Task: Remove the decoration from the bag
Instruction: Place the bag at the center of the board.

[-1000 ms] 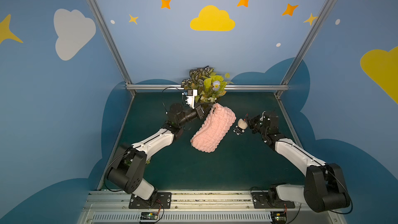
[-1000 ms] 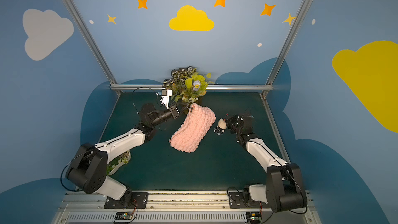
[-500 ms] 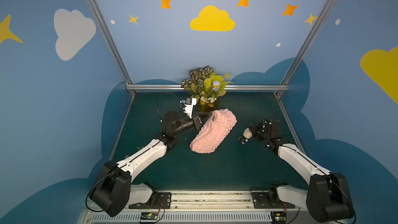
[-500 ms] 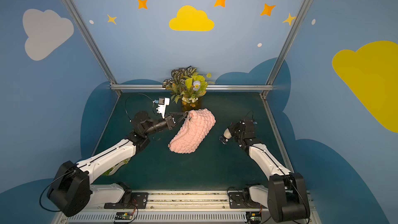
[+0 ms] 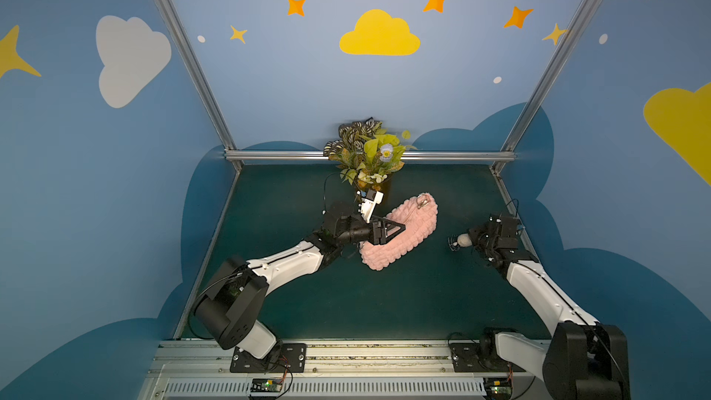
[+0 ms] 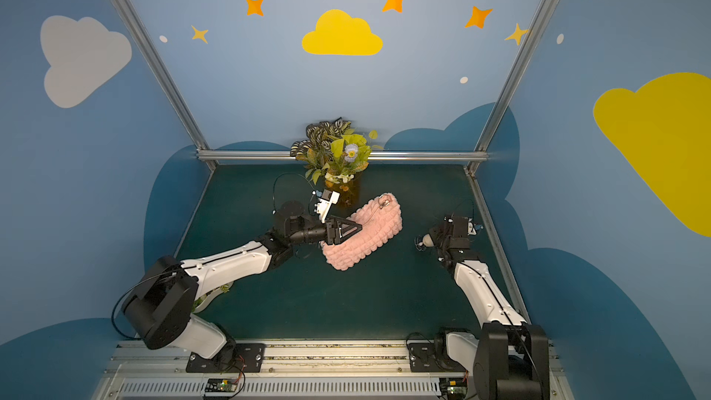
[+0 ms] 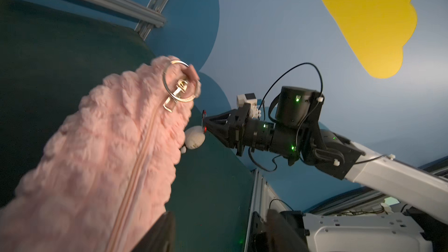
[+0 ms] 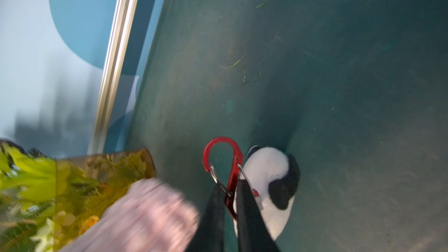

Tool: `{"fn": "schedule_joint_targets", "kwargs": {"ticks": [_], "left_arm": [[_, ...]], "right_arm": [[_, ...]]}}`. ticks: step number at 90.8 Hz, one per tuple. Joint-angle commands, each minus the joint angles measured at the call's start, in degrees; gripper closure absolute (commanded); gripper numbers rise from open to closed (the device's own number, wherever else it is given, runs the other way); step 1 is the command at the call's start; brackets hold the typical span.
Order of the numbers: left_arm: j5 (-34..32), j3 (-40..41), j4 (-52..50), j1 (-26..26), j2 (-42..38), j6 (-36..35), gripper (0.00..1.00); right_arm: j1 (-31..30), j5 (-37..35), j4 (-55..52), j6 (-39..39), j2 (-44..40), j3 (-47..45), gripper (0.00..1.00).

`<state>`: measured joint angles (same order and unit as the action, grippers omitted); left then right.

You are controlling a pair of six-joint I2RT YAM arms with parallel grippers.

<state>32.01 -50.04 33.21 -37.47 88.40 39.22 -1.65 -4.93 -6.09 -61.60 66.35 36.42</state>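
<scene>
The pink puffy bag [image 5: 408, 230] [image 6: 371, 232] lies on the green mat, zipper up, with a metal ring [image 7: 178, 81] at its far end. My left gripper [image 5: 400, 228] [image 7: 218, 226] hovers over the bag's near half, open, with nothing between its fingers. The decoration [image 5: 463, 240] [image 6: 426, 241] [image 8: 266, 173], a small white plush with dark patches and a red clip, is apart from the bag to the right, low over the mat. My right gripper [image 5: 472, 240] [image 8: 229, 187] is shut on the decoration's red clip.
An amber vase of foliage [image 5: 369, 155] [image 8: 104, 166] stands at the back centre, just behind the bag. Metal frame rails [image 5: 369, 155] border the mat at the back and the sides. The right arm is close to the right rail.
The left gripper lowered the bag to the mat and opened, letting it go. The right gripper carried the decoration rightwards away from the bag and downwards.
</scene>
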Motion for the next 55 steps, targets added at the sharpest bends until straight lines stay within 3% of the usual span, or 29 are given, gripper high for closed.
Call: {"fn": "schedule_joint_targets", "kwargs": {"ticks": [1, 9, 12, 27, 30, 44, 55], "left_arm": [[-0.82, -2.66, -1.22, 0.10, -0.71, -2.52, 0.01], [-1.45, -3.95, -3.97, 0.13, -2.18, -4.29, 0.00], [-1.54, -4.39, -4.97, 0.17, -2.87, -4.96, 0.00], [-3.53, -5.63, -9.73, 0.54, -7.50, -8.31, 0.00], [-4.14, -5.79, -10.95, 0.66, -8.58, -9.08, 0.00], [-9.66, -6.38, -17.46, 1.57, -15.36, -14.05, 0.00], [-16.55, -6.41, -22.07, 3.41, -20.47, -17.63, 0.00]], "right_arm": [[0.86, 0.12, -2.79, 2.26, 1.45, 1.71, 0.64], [1.30, 0.26, -3.19, 2.93, 2.30, 4.09, 0.48], [1.30, 0.01, -3.22, 3.11, 2.37, 4.36, 0.38], [1.60, -1.04, -4.77, 4.34, 2.07, 6.52, 0.20], [1.70, -1.28, -5.08, 4.39, 1.76, 6.87, 0.11], [1.79, -3.29, -7.05, 5.02, 0.30, 8.87, 0.03], [1.83, -5.00, -9.44, 7.06, -0.59, 11.46, 0.02]]}}
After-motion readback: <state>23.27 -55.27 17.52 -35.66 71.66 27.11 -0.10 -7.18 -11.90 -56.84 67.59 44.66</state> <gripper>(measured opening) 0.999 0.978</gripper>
